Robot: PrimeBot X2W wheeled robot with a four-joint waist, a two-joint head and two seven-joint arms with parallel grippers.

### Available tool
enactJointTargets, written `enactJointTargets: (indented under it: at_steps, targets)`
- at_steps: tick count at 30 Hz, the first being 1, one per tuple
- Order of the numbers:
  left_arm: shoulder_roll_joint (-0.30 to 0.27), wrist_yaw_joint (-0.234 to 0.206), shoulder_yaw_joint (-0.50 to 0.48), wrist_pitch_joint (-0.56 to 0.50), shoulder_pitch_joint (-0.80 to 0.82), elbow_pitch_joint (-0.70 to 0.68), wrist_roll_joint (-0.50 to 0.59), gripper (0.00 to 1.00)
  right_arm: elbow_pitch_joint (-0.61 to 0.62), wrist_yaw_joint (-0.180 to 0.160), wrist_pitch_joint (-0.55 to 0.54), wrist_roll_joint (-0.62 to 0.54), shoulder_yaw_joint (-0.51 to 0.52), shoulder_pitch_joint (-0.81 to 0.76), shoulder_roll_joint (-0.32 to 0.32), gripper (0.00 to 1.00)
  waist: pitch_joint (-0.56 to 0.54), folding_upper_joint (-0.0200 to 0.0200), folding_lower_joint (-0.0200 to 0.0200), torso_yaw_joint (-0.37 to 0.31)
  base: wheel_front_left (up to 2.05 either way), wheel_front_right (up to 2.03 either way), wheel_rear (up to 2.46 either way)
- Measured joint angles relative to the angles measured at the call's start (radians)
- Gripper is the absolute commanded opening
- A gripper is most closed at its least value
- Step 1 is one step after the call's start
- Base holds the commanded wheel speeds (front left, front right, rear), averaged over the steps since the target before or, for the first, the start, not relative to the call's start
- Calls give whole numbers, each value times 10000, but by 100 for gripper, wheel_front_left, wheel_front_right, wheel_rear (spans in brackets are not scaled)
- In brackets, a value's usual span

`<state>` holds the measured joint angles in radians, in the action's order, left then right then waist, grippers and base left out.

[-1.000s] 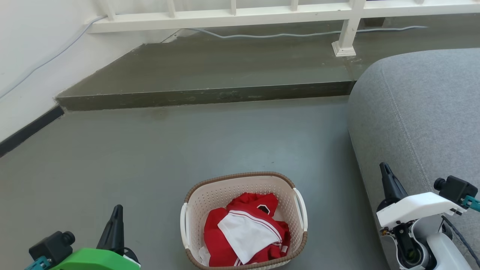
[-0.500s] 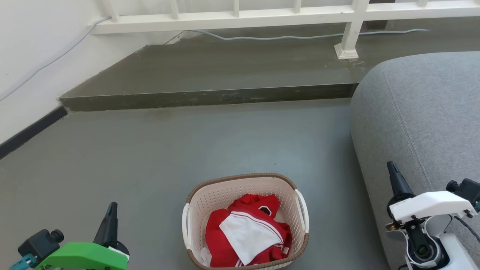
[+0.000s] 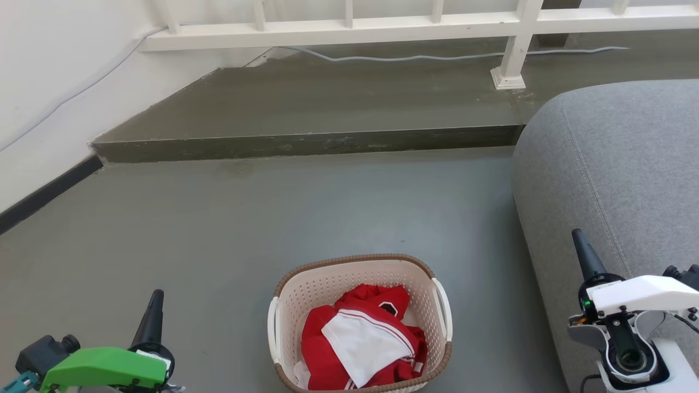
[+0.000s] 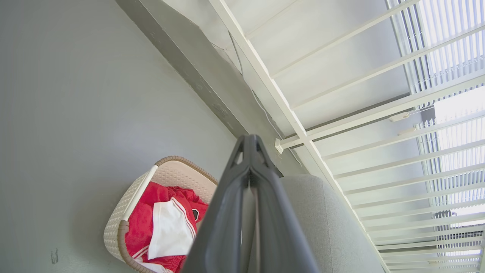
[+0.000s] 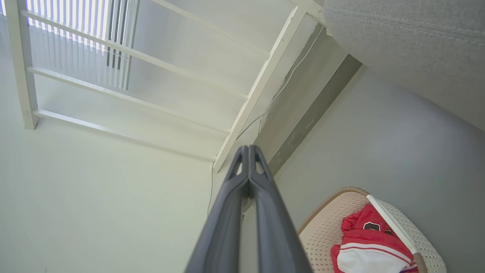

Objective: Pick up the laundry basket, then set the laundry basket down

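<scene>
Both grippers had drifted outward from the laundry basket (image 3: 327, 285) over the last second, the left toward the left edge of the head view and the right toward its right edge. The whole scene also slid slightly, so the head camera itself had moved.

From the head, the basket stood on the grey floor (image 3: 273, 218) at the bottom centre, upright, with a red-and-white garment (image 3: 360, 344) bundled inside. Its brown rim and two white side handles were free of any contact. The left gripper (image 3: 157, 296) sat at the lower left, well apart from the basket, its dark fingers showing as one narrow spike. The right gripper (image 3: 578, 239) sat at the lower right in front of the grey sofa (image 3: 611, 164), also clear of the basket. A low step (image 3: 306, 143) crossed behind, with a white railing (image 3: 338, 27) and a pale cable (image 3: 409, 56) beyond it.

In the left wrist view, the left gripper (image 4: 250, 142) had its fingers pressed together at the tips, pinching nothing. The basket lay below and to the left of them, with the sofa on the other side.

In the right wrist view, the right gripper (image 5: 248, 151) likewise had its fingertips pressed together and empty. The basket sat at the lower right, with the sofa across the upper right.
</scene>
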<state>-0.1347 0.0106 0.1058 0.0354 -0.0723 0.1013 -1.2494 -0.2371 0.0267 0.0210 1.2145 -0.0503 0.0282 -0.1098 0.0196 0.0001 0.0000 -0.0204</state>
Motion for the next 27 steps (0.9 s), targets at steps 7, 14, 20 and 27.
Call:
enactJointTargets:
  at_steps: [7,14,20,27]
  targets:
    - [79,173,-134,-105,235,261,-943,0,-40,196,-194,911,253,46,102,0,-34,0,0,43,0,0,0]
    - [150,407,-341,-259,410,548,-1868,0,-102,362,-370,1824,527,54,142,0,-69,0,0,86,0,0,0]
    - [178,589,-447,-349,602,813,-2629,0,-142,531,-499,2617,782,72,174,0,-99,0,0,123,0,0,0]
    - [203,738,-617,-451,791,1001,-3442,0,-186,700,-673,3379,1020,127,249,0,-129,0,0,160,0,0,0]
